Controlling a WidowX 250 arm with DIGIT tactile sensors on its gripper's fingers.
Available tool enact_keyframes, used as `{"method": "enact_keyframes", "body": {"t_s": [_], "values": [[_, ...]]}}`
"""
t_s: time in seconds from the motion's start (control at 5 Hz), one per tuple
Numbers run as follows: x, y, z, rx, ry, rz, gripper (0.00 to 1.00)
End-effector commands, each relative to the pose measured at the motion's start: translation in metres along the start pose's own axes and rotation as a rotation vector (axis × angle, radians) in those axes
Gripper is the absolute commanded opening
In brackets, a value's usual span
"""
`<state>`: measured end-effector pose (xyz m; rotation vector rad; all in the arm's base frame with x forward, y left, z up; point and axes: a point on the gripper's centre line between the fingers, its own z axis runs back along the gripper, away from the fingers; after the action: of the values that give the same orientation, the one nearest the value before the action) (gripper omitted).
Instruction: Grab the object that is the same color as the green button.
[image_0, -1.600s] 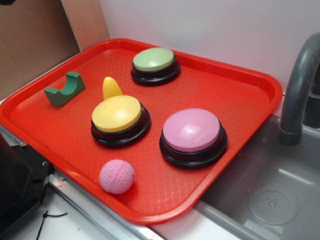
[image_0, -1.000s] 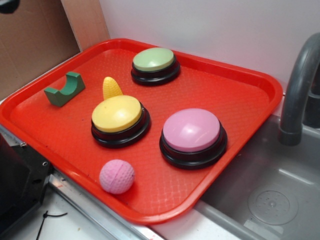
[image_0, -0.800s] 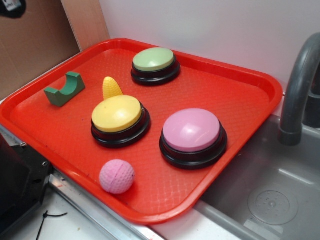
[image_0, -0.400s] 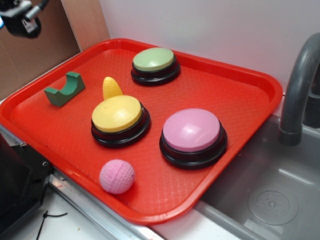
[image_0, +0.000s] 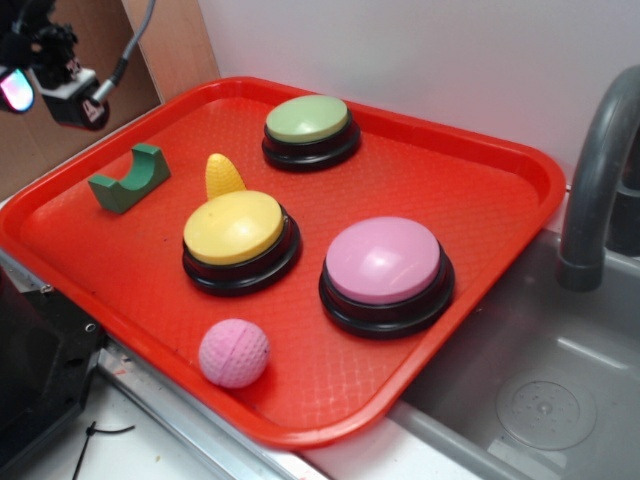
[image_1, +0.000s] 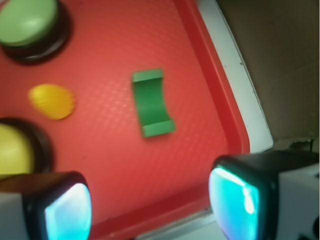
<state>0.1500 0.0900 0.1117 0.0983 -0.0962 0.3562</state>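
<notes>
Exterior view: we see a red tray (image_0: 480, 200) w/ textured floor, sitting beside a grey sink (image_0: 540, 400) and its faucet (image_0: 595, 180); white wall behind, brown cardboard (image_0: 60, 140) at left. On the tray: green block (image_0: 130, 179) near the left rim, green button (image_0: 310, 130) at the back, yellow button (image_0: 238, 238) w/ a corn toy (image_0: 223, 176) just behind it, pink button (image_0: 385, 272), pink ball (image_0: 234, 352) up front. Gripper (image_0: 45, 80) hangs at top left, above the tray's left edge, apart from the block; it's cut off by the frame, fingers hard to read here.

Wrist view: we see the block (image_1: 152, 103) lying on the tray floor, notch up, near the rim (image_1: 220, 95). Both fingertips (image_1: 235, 200) show at the bottom, blurred, spread wide w/ nothing between. Green button (image_1: 27, 20) and yellow button (image_1: 52, 101) partly cropped at left.
</notes>
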Motion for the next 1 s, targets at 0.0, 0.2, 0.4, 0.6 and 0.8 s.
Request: {"method": "enact_keyframes", "body": {"t_s": [0.0, 0.2, 0.4, 0.6, 0.8], "values": [[0.016, 0.018, -0.049, -0.055, -0.021, 0.039, 1.00], [0.018, 0.019, -0.073, -0.083, -0.016, 0.001, 1.00], [0.016, 0.014, -0.086, -0.085, 0.009, -0.017, 1.00], [0.016, 0.013, -0.094, -0.069, 0.021, 0.018, 1.00], [0.015, 0.014, -0.092, -0.060, 0.019, 0.021, 0.00]]}}
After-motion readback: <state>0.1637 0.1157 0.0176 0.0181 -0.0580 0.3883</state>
